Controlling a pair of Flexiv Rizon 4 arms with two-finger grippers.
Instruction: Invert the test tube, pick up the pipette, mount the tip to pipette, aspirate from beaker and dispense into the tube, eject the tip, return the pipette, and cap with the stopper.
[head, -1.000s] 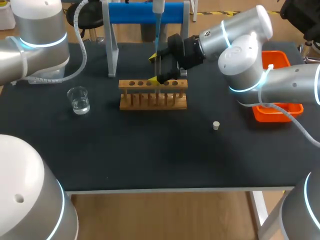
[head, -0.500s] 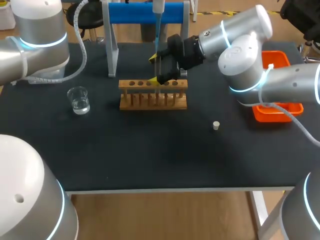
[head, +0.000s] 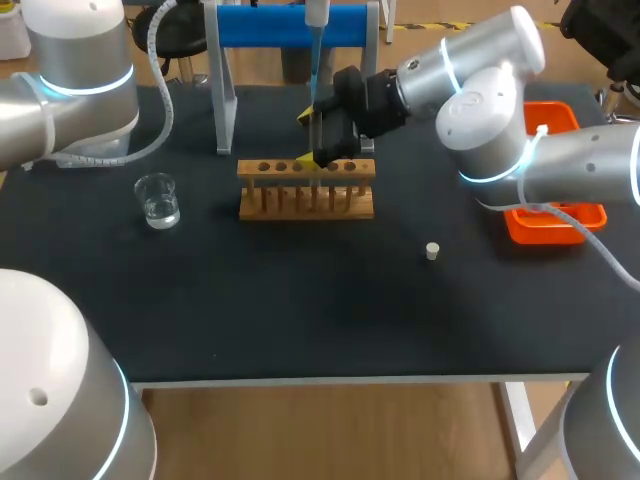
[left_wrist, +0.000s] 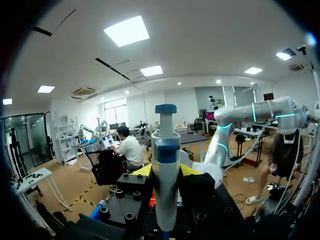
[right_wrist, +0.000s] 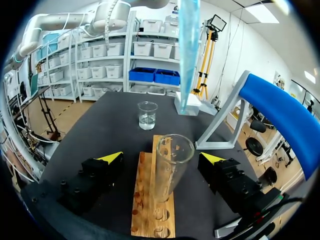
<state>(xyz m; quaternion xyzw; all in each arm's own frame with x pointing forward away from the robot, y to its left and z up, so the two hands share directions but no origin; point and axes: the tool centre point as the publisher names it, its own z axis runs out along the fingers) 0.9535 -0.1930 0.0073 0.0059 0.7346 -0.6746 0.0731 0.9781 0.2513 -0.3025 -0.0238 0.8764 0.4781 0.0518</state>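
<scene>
Pipette: off the blue stand (head: 270, 25), left gripper (left_wrist: 166, 171) clamped on it; wooden rack (head: 306, 190): test tube (right_wrist: 170, 170) upright in it, mouth up, right gripper (right_wrist: 163, 157) spread wide either side, not touching; beaker (head: 157, 201) left of rack, stopper (head: 432, 251) loose to its right.

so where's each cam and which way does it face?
Head: fixed above and behind, looking down on the table; left arm at left, right arm at right.
Left wrist: on left arm, facing up into the room; left gripper shut on the pipette.
Right wrist: on right arm, facing along the rack toward the beaker; right gripper open around the test tube.
Shared: pipette in all; rack and beaker in head and right wrist.
</scene>
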